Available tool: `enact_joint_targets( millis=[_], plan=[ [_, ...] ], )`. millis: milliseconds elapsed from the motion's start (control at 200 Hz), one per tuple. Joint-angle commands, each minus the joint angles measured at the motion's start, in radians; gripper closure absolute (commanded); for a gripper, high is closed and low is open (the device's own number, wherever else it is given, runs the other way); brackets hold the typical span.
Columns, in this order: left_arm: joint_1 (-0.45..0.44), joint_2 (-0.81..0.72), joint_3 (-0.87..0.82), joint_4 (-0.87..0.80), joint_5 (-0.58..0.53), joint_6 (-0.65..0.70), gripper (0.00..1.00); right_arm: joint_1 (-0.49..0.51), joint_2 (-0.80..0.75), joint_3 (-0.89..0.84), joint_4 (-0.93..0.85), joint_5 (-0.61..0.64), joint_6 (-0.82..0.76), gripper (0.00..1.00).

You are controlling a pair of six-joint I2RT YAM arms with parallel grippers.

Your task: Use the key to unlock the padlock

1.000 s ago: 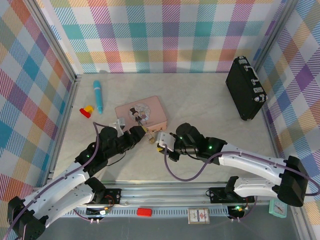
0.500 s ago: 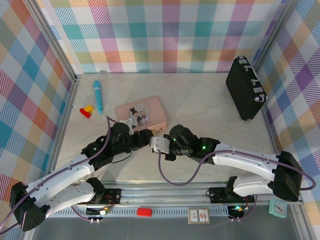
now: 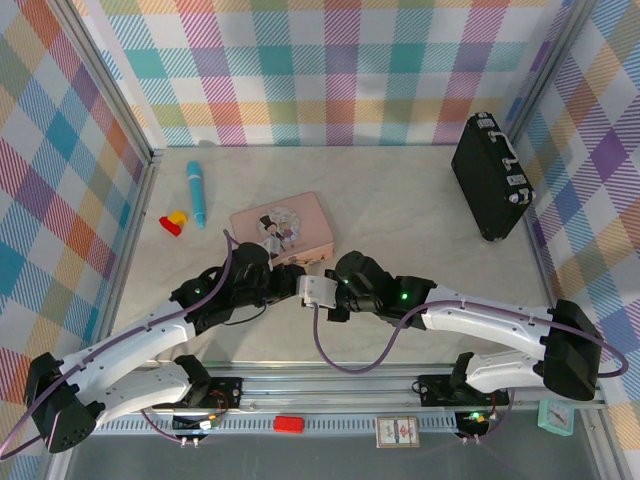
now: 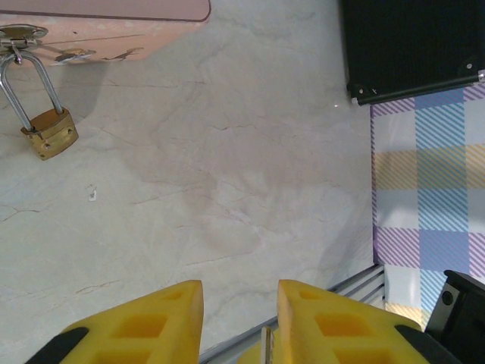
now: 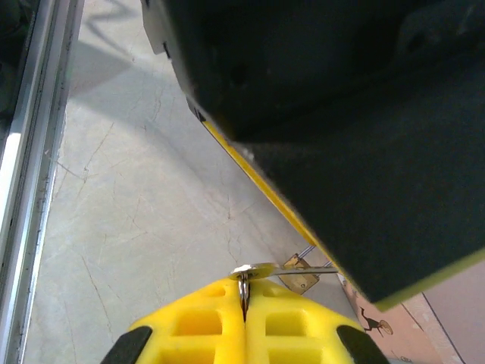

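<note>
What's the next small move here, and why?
Probably close the left gripper: its fingers stand apart around a thin metal tip, seemingly the key that the shut right gripper pinches. The padlock hangs untouched from the latch of the pink box.

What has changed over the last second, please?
The left tool swung right, and the right tool edged left, so they now meet just in front of the pink box, by the padlock. The right tool holds the key. The pink box, black case and blue pen stayed put.
</note>
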Motion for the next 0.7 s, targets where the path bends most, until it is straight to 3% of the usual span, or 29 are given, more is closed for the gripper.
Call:
enact_joint_targets(
  millis=[0,225,695],
  plan=[
    [-0.018,0.015,0.039,-0.041,-0.008,0.019,0.70,0.008,0.005,0.023,0.034,0.004,-0.017,1.00],
    [-0.021,0.033,0.043,-0.041,-0.008,0.019,0.72,0.011,0.015,0.024,0.030,0.002,-0.017,1.00],
    [-0.023,0.035,0.037,-0.029,-0.018,0.007,0.92,0.014,0.013,0.017,0.035,0.025,-0.010,1.00]
  ],
)
